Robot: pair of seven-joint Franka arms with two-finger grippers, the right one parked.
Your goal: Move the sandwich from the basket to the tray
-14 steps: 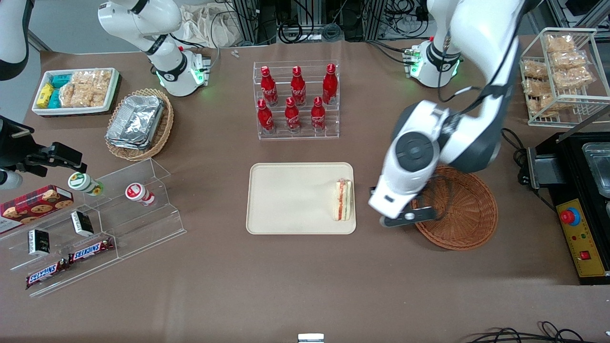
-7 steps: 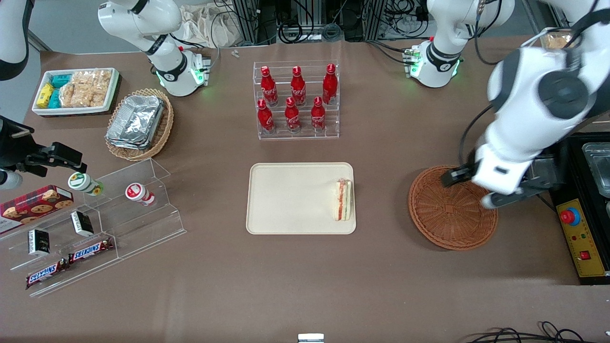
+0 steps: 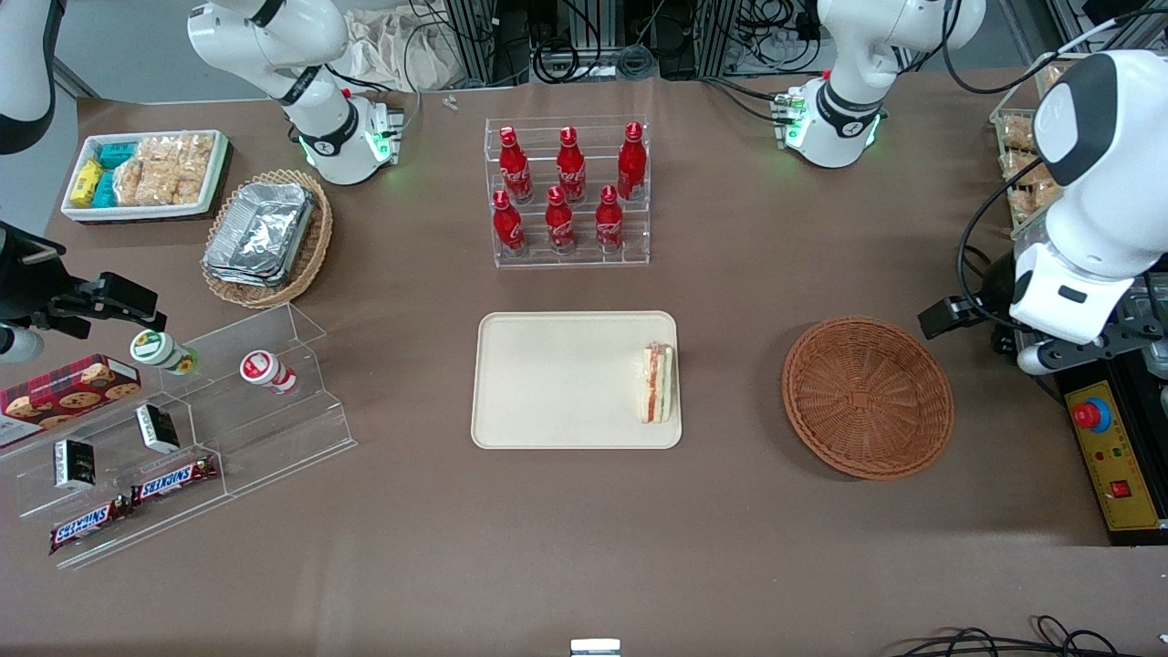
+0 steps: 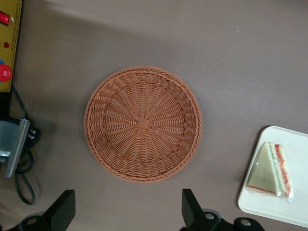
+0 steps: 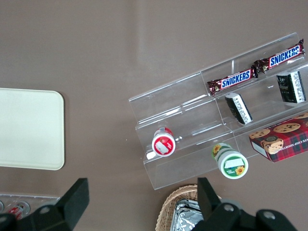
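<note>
Fingers (image 4: 127, 216) spread wide and empty, high above the basket (image 4: 143, 123); sandwich (image 3: 659, 382) lies on tray (image 3: 547, 383), long axis running toward the front camera.

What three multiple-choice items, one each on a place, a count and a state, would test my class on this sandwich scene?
1. Where is the sandwich?
A. in the basket
B. on the tray
C. on the bare table

2. How many red bottles stand in the clear rack?
A. four
B. six
C. eight

3. The gripper is:
A. open, holding nothing
B. shut on the sandwich
C. shut on a bottle

Answers: 1 B, it lies by the tray rim nearest the basket, which holds nothing. 2 B, two rows of three. 3 A, fingers apart above the basket, nothing between.
</note>
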